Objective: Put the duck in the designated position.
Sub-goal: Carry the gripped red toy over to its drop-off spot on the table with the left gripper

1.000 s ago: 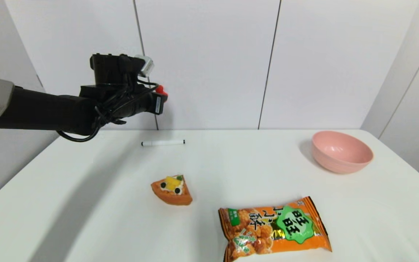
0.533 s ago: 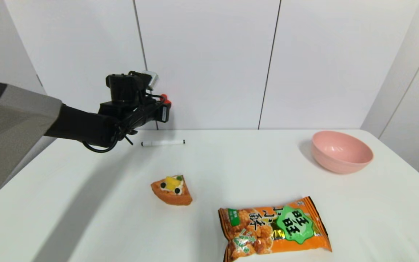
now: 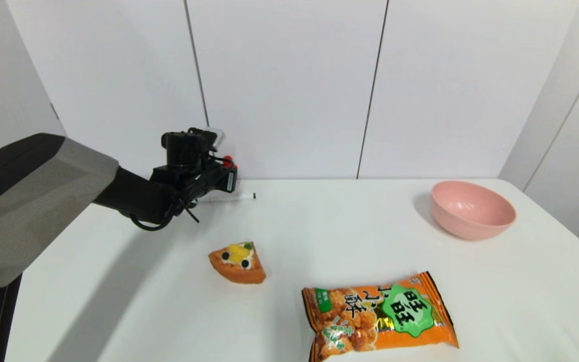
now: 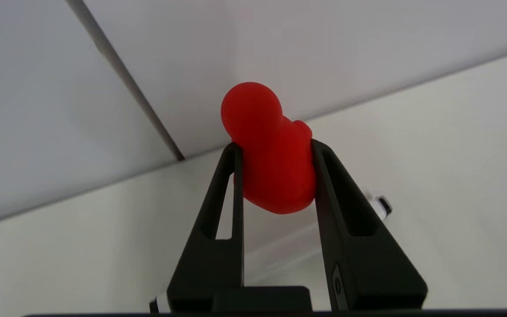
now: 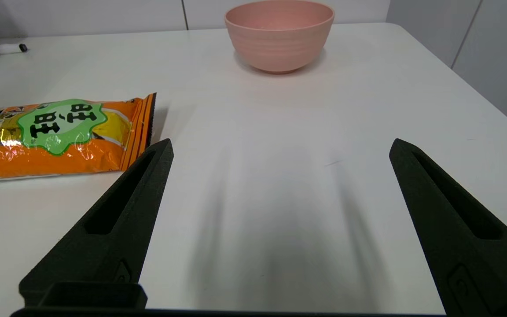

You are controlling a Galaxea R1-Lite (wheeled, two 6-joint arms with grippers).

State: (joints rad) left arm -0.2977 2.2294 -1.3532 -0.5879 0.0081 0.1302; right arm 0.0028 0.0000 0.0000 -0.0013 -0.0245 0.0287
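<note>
The broad white worktop (image 3: 319, 221) carries everything here, and over its far left part reaches the left arm, which has dropped steadily over the last second from well above the surface to just over it, close to the back wall. The crinkly orange snack bag with a green label (image 3: 379, 315) lies nearest the robot; the smooth pink round bowl (image 3: 472, 209) stands well apart at the far right. The orange wedge of toy cake topped with fruit (image 3: 237, 262) sits near the middle. The slim white marker pen with black ends (image 3: 242, 196) lies just beside the lowered left claw (image 3: 230, 173), partly hidden by it. That claw is clamped on the tiny glossy red toy duck (image 4: 273, 152), held clear of the worktop, head poking out past the tips. The descent suggests the placing is close, somewhere by the pen. The right claw (image 5: 280, 149) hangs parked low over the worktop's near right part, spread wide and empty.
</note>
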